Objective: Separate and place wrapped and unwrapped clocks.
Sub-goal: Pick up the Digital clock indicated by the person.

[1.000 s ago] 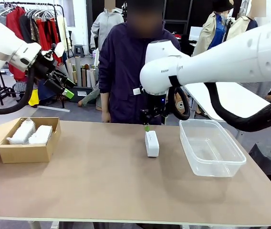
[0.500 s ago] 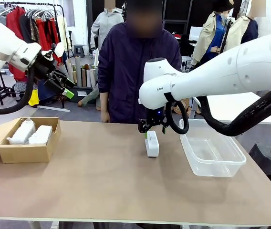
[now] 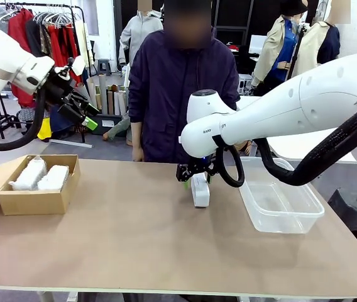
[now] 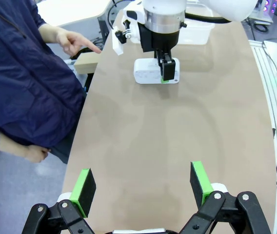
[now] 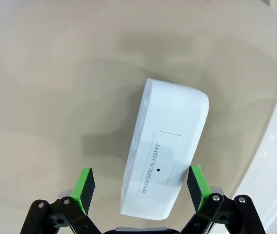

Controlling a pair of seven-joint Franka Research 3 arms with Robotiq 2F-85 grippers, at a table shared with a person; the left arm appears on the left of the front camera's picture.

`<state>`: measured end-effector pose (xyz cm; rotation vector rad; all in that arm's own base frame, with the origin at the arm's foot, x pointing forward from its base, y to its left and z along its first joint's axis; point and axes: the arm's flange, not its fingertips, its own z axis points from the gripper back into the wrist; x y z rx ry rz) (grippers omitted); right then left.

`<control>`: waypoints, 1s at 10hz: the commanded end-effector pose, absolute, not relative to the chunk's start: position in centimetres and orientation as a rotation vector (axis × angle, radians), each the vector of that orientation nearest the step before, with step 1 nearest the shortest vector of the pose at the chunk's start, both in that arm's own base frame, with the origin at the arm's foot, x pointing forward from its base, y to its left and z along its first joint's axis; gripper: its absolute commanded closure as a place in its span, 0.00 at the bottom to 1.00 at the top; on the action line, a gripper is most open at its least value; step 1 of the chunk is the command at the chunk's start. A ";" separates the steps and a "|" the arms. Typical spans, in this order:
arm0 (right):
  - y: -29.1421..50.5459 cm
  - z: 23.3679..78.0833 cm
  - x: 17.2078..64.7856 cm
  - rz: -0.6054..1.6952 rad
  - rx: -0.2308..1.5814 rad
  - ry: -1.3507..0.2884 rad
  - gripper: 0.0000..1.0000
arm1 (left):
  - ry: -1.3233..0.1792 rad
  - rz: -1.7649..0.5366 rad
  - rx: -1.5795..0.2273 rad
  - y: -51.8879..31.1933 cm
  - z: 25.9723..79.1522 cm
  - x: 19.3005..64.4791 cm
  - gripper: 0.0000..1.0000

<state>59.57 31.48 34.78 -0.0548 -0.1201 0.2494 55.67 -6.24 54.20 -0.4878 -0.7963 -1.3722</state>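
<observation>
The unwrapped clock [image 3: 200, 192], a smooth white block, lies at mid-table; its top label reads SNOOZE/LIGHT in the right wrist view [image 5: 165, 168]. My right gripper [image 3: 194, 177] is down at the clock's far end, open [image 5: 141, 183], with a green pad on each side of the block; the right pad [image 5: 196, 179] is close to its side. Two wrapped clocks [image 3: 29, 174] [image 3: 54, 177] in whitish bubble wrap lie in the cardboard box [image 3: 37, 201] at the left. My left gripper [image 3: 87, 119] hangs high above the left side, open [image 4: 146, 183] and holding nothing. From there the clock [image 4: 148, 77] shows far ahead.
A clear plastic tub [image 3: 279, 195] stands right of the clock, a hand's width away, its wall at the edge of the right wrist view [image 5: 275, 161]. A person stands at the far edge, one hand [image 4: 75, 44] pointing over the table. Bare tabletop [image 3: 134, 245] in front.
My right arm has come down and a little left, bringing its open gripper from above the clock to around its far end. The left arm has not moved.
</observation>
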 end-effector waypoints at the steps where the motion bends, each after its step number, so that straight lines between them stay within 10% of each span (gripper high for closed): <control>1: 31.4 34.9 59.7 0.249 -0.071 -0.112 0.00 | -0.802 -1.386 -0.481 -6.1 54.2 55.6 0.00; 10: 32.3 32.4 60.3 0.056 -0.062 -0.139 0.00 | -0.802 -1.386 -0.481 -6.1 54.2 55.6 0.00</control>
